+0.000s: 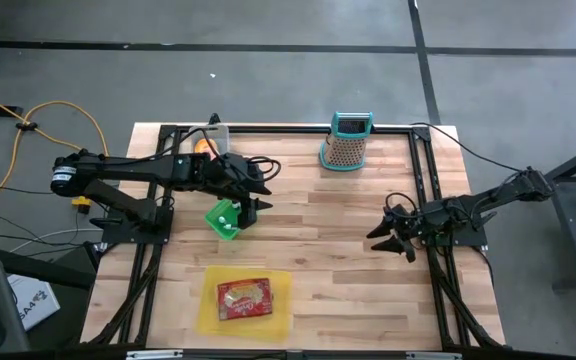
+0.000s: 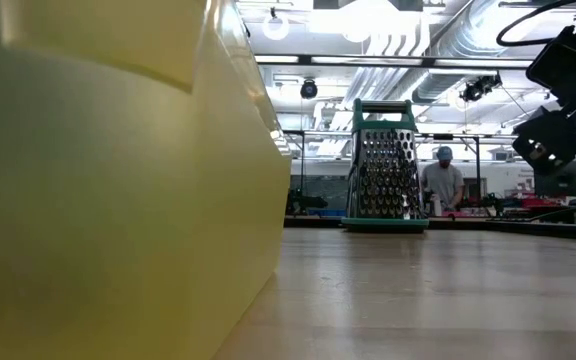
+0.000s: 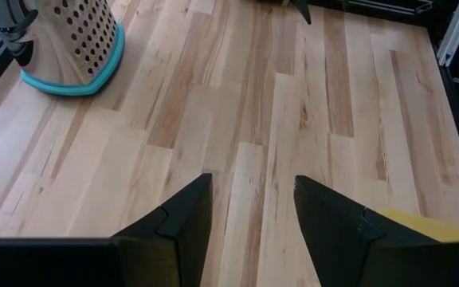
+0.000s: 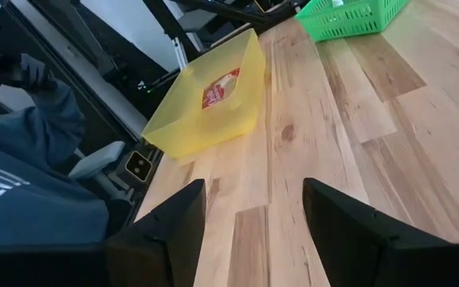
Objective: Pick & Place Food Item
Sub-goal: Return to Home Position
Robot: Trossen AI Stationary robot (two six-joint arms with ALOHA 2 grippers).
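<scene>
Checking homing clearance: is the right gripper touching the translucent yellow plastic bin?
Apart. The high view shows the right gripper well to the side of the yellow bin, with bare wooden table between them.

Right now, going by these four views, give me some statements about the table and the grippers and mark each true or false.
1. The yellow bin holds a red packet. True.
2. The grater lies flat on its side. False: it stands upright near the table's far edge.
3. The left gripper is clamped on the green basket. False: its fingers are open with only bare wood showing between them, and the basket is close by.
4. The right gripper is open and holds nothing. True.
</scene>
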